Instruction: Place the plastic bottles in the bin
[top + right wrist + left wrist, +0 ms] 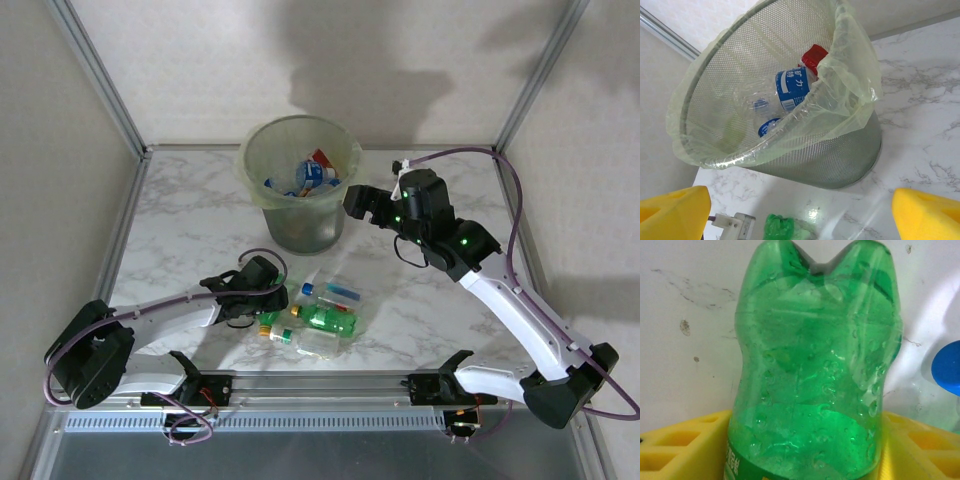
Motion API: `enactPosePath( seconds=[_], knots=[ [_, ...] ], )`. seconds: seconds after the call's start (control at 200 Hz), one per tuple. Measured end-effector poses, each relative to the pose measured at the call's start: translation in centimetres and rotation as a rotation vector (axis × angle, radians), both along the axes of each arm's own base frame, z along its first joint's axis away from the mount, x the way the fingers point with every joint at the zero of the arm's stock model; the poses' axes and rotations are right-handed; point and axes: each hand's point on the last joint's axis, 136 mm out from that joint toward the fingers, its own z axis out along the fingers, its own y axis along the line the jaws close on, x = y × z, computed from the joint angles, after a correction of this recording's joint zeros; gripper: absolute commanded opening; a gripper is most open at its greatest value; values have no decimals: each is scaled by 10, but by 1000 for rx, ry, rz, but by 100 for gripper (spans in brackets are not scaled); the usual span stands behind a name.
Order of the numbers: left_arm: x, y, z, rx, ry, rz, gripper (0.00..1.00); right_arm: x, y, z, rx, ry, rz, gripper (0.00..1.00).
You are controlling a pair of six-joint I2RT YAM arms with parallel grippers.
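Up close: droplet-beaded green plastic bottle (815, 390) between left gripper (805, 460) pads (680, 445), grip unclear; right gripper (800, 215) wide, facing bag-lined mesh bin (830, 160), blue label (792, 90) reads カ.

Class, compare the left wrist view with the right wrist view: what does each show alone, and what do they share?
Left wrist: a blue cap at the right edge. Right wrist: the lined mesh bin holding a blue-labelled bottle and something red. Both: a green bottle, close up in the left wrist view, marble table, yellow finger pads.

Green bottle (810, 390); blue cap (947, 367); blue-labelled clear bottle (790, 90); grey mesh bin (830, 160), pale-green liner (852, 65); white, grey-veined marble table (925, 115).
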Motion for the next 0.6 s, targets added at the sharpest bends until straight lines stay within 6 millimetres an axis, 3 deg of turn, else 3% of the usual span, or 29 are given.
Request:
enactPosePath(
  seconds=[0.215,0.325,0.436,0.601],
  knots=[
    [0,0,2,20,-16,-13,60,-1,-2,3,12,-4,-5,93],
    [1,-3,13,37,-42,-36,60,-3,-3,6,18,-9,-2,93],
    [12,-12,42,26,-118,-51,60,-5,-1,7,29,-3,15,93],
    [32,-22,105,-19,-280,-73,60,-9,8,7,53,17,73,95]
  ],
)
